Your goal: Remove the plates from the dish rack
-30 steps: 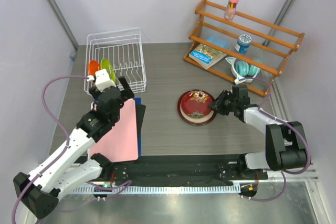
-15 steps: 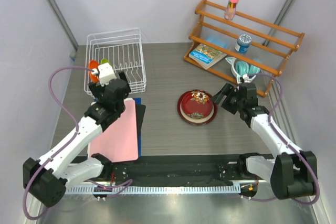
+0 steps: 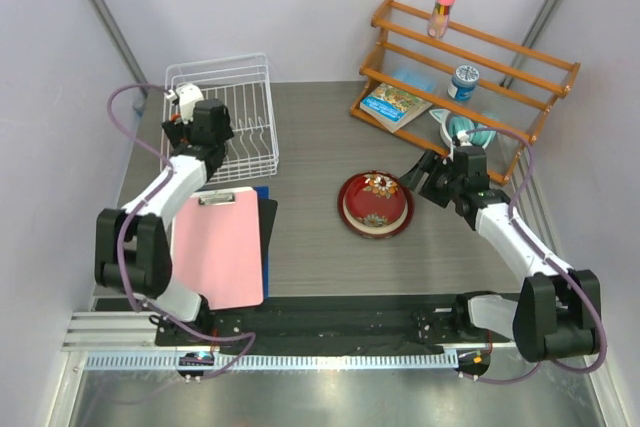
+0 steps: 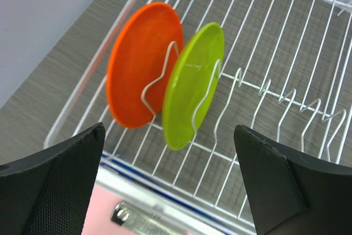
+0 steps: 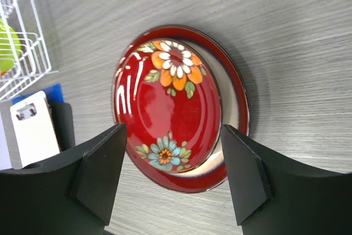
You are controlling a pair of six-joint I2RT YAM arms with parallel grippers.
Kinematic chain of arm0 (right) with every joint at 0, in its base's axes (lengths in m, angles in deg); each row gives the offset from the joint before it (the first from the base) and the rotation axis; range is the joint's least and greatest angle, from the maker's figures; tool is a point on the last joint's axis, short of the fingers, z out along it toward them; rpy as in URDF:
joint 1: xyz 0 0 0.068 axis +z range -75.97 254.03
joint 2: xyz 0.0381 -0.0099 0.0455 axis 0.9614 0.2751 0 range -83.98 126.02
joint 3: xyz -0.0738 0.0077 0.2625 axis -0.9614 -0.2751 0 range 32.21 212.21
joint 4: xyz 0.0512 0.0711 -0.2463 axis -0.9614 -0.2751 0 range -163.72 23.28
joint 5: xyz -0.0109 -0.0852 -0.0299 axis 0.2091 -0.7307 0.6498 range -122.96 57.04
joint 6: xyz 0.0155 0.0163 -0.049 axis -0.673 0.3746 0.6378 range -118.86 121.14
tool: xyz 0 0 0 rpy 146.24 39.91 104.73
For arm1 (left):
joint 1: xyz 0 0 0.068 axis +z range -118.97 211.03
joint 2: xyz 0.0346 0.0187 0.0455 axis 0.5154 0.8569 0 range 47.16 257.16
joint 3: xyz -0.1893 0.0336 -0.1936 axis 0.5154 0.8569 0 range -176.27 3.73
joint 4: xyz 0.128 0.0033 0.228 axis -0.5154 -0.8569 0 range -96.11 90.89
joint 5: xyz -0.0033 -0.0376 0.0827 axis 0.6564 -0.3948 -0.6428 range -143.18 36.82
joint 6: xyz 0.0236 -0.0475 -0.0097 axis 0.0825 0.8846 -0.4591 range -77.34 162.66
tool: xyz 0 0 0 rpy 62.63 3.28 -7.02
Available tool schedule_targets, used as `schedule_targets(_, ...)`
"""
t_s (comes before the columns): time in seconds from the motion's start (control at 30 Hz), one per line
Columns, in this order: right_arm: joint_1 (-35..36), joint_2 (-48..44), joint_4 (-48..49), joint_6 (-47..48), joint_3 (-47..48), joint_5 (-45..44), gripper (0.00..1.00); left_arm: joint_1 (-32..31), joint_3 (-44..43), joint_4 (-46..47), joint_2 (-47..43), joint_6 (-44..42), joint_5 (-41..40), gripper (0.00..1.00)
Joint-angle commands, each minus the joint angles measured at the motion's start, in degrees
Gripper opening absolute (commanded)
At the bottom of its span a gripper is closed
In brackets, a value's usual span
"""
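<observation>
The white wire dish rack point(image 3: 235, 107) stands at the back left. In the left wrist view an orange plate point(image 4: 140, 72) and a lime green plate point(image 4: 190, 86) stand upright between its prongs point(image 4: 286, 53). My left gripper point(image 3: 196, 119) hovers over them, open, with nothing between its fingers point(image 4: 168, 133). From above the arm hides both plates. Mid-table, the dark red floral plate point(image 3: 375, 197) lies on the cream plate with a maroon rim point(image 5: 234, 100). My right gripper point(image 3: 420, 175) stands open just right of the stack, its fingers point(image 5: 173, 130) apart above the red plate point(image 5: 165, 103), touching nothing.
A pink clipboard point(image 3: 215, 247) lies in front of the rack over a blue and black pad. At the back right a wooden slatted shelf point(image 3: 470, 47) holds a book point(image 3: 395, 102), a can point(image 3: 463, 82), a pink-capped bottle point(image 3: 444, 2) and a teal bowl point(image 3: 468, 130).
My left arm has swung from above the clipboard back over the rack's left side. My right gripper has opened at the stacked plates' edge and drawn back a little to the right.
</observation>
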Motion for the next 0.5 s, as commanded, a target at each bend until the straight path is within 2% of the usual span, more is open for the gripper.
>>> schedule_targets(0.0,-0.18,3.03,3.92,1.02,1.41,2.1,0.73,1.84,-4.35,4.37,5.22,-0.77,4.12,0.99)
schedule_targets(0.17,-0.18,6.9,5.07,1.54,1.15,3.69,0.72,4.3,-8.4,2.26,12.69,0.55,4.66,0.99)
schedule_targets(0.33,-0.27,8.75,5.6,2.42,1.06,3.69,0.72,5.45,-9.29,2.7,15.08,0.99,4.48,0.97)
schedule_targets(0.4,-0.27,9.72,6.03,2.51,0.97,4.04,0.72,5.45,-9.72,2.88,15.78,0.55,4.83,0.8)
schedule_targets(0.47,-0.18,10.33,6.04,2.69,0.97,4.21,0.72,5.45,-9.38,2.7,15.44,1.34,4.13,0.76)
